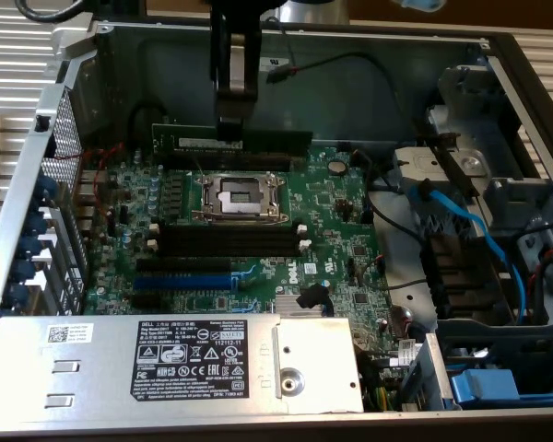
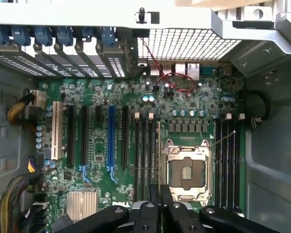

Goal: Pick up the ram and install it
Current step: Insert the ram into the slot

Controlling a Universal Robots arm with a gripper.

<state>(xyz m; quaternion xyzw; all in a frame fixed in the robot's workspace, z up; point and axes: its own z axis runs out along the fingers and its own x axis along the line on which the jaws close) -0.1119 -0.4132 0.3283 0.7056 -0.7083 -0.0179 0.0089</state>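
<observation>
The ram is a long dark-green stick with a white label strip. It hangs level above the green motherboard, on the far side of the CPU socket. My gripper comes down from above and is shut on the stick's top edge near its middle. In the wrist view the ram appears edge-on as a thin line running out from my gripper. That line lies between a group of black slots and the CPU socket. More black slots lie on the socket's other side.
A silver power supply fills the near side of the case. Blue cables and a drive cage stand at the exterior view's right. The blue slot and card brackets are close by. A red wire loops near the rear ports.
</observation>
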